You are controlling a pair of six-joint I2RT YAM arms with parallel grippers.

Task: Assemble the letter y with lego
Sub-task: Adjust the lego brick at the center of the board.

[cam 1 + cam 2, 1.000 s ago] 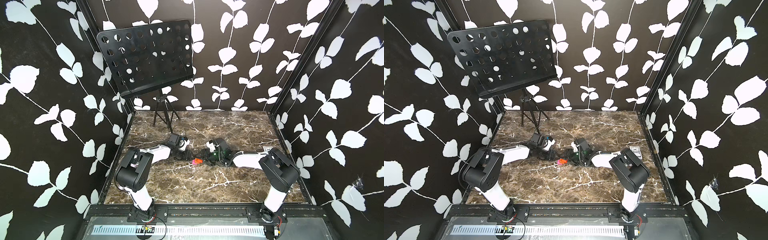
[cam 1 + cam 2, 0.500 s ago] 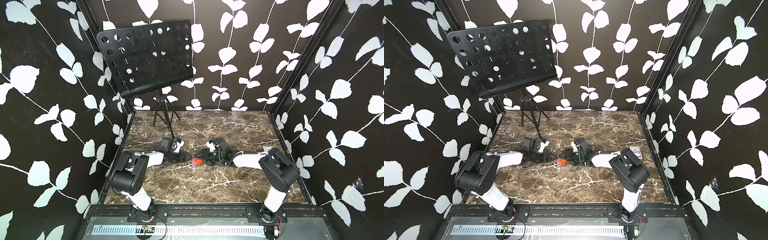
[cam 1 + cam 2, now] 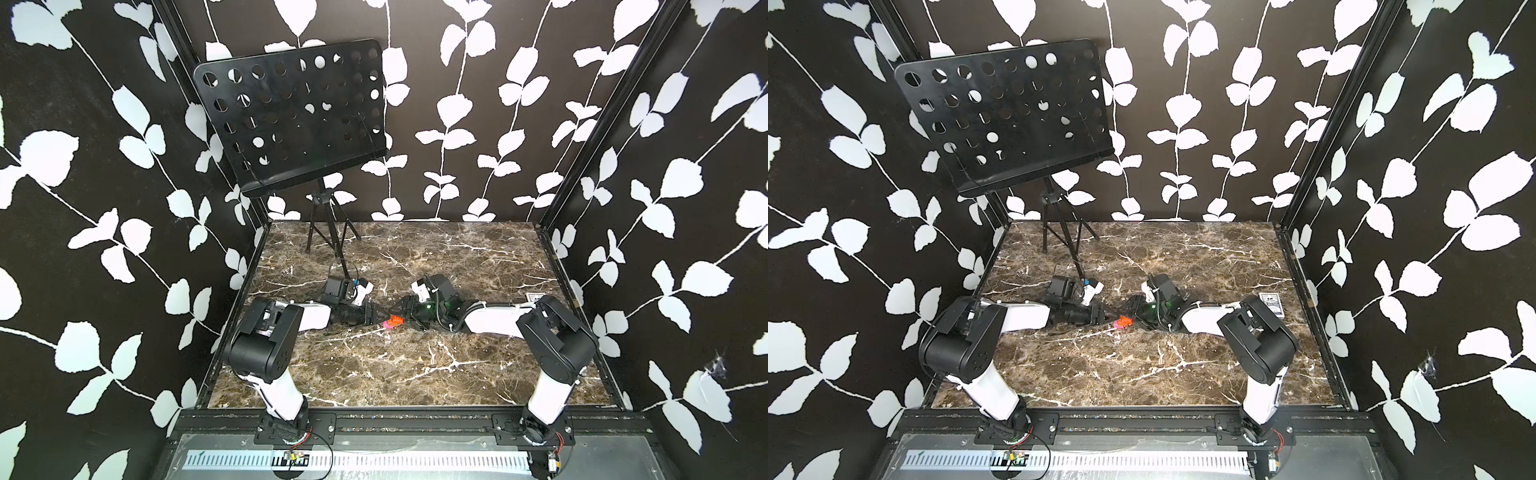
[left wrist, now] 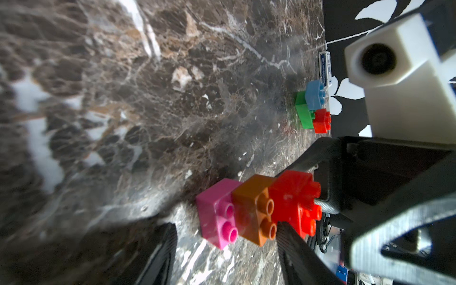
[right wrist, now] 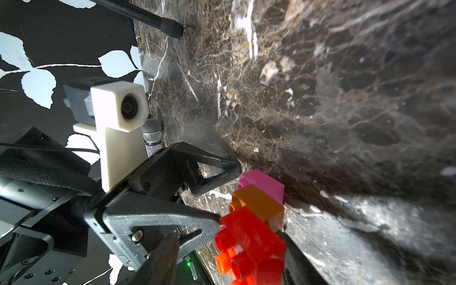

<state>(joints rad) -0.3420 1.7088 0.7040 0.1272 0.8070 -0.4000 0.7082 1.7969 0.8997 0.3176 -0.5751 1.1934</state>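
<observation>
Pink, orange and red lego bricks are joined in a row, seen in both top views as a small bright cluster low over the marble table between the two arms. My right gripper is open around the red end brick. My left gripper is open, its fingers standing apart on either side of the pink and orange bricks. A green bar carrying a blue brick and a red brick stands on the table farther off.
A black music stand on a tripod stands at the back left, one leg reaching toward the arms. A deck of cards lies near the right edge. A microphone lies behind the left gripper.
The left arm has drawn back to the left and come in again a little, its jaws open around the brick row. The right arm and the bricks have stayed put.
</observation>
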